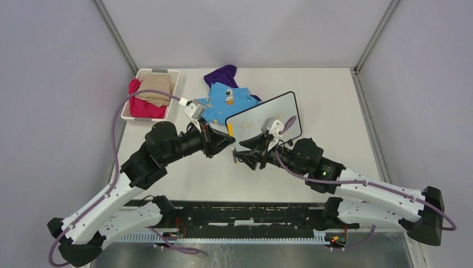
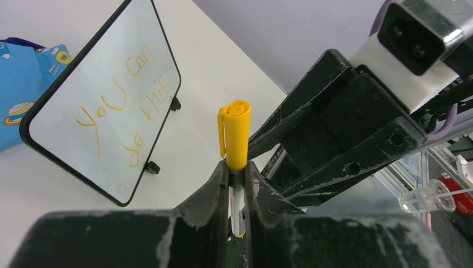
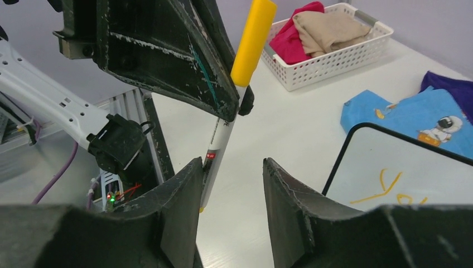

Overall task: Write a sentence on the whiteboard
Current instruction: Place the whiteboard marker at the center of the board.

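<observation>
One marker, yellow cap on, pinched in the left gripper, its length running past one finger of the right gripper, jaws apart, empty. Beyond both, tilted on the desk: the whiteboard, the sentence written across it.

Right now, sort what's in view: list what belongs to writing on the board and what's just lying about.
Belongs to the job:
small white whiteboard with thin black frame
orange handwritten sentence on it
yellow-capped white marker pen, clamped in the left jaws

Just lying about:
white plastic basket of red and beige clothes
blue printed cloth
purple cloth
</observation>
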`<state>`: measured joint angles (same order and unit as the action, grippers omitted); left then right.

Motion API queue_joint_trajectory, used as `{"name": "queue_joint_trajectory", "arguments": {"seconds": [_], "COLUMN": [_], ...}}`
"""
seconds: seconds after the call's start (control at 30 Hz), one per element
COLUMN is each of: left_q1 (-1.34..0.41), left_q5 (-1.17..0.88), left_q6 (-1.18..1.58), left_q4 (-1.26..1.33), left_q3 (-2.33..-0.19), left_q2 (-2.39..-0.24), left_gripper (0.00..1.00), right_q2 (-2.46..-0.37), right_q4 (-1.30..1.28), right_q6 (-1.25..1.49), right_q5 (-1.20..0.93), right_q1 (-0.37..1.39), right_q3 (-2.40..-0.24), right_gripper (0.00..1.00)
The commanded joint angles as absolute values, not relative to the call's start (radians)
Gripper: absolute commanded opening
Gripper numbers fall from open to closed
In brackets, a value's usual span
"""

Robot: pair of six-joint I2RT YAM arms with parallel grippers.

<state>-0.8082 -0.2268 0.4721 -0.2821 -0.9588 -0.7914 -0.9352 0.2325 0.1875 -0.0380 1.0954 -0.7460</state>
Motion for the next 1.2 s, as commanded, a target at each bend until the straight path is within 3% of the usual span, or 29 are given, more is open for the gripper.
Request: {"name": "queue_joint_trajectory", "arguments": {"seconds": [0.0, 0.17, 0.3, 0.47, 0.6, 0.8, 0.9, 1.0, 1.07, 1.17], "left_q1": [-0.808, -0.807, -0.808, -0.808, -0.808, -0.807, -0.808, -0.808, -0.808, -0.807], "left_q5": [-0.227, -0.227, -0.227, -0.231, -0.246, -0.285, -0.284, -0.260, -0.211, -0.069], "left_q6": [0.422, 0.431, 0.439, 0.468, 0.484, 0.514, 0.520, 0.522, 0.518, 0.501], "left_q4": [-0.222, -0.222, -0.219, -0.202, -0.198, -0.187, -0.184, -0.187, -0.211, -0.299], "left_q3": [-0.955, -0.944, -0.938, -0.924, -0.918, -0.893, -0.880, -0.876, -0.881, -0.908], "left_q2": [-0.774, -0.767, -0.762, -0.755, -0.759, -0.770, -0.765, -0.759, -0.758, -0.767], "left_gripper": [0.02, 0.02, 0.02, 0.20, 0.30, 0.32, 0.21, 0.02, 0.02, 0.02], "right_q2": [-0.970, -0.990, -1.000, -1.009, -1.009, -1.010, -1.011, -1.009, -1.003, -0.978], "right_q4": [0.285, 0.344, 0.368, 0.384, 0.391, 0.406, 0.407, 0.404, 0.390, 0.316], "right_q6": [0.251, 0.300, 0.323, 0.324, 0.311, 0.302, 0.300, 0.296, 0.285, 0.222], "right_q5": [-0.123, -0.172, -0.188, -0.207, -0.198, -0.187, -0.185, -0.187, -0.181, -0.135], "right_q1": [1.080, 1.069, 1.057, 1.052, 1.052, 1.052, 1.052, 1.052, 1.051, 1.052], "right_q3": [-0.764, -0.746, -0.737, -0.735, -0.733, -0.730, -0.730, -0.724, -0.724, -0.736], "right_gripper": [0.47, 0.43, 0.30, 0.09, 0.00, 0.00, 0.00, 0.00, 0.12, 0.45]}}
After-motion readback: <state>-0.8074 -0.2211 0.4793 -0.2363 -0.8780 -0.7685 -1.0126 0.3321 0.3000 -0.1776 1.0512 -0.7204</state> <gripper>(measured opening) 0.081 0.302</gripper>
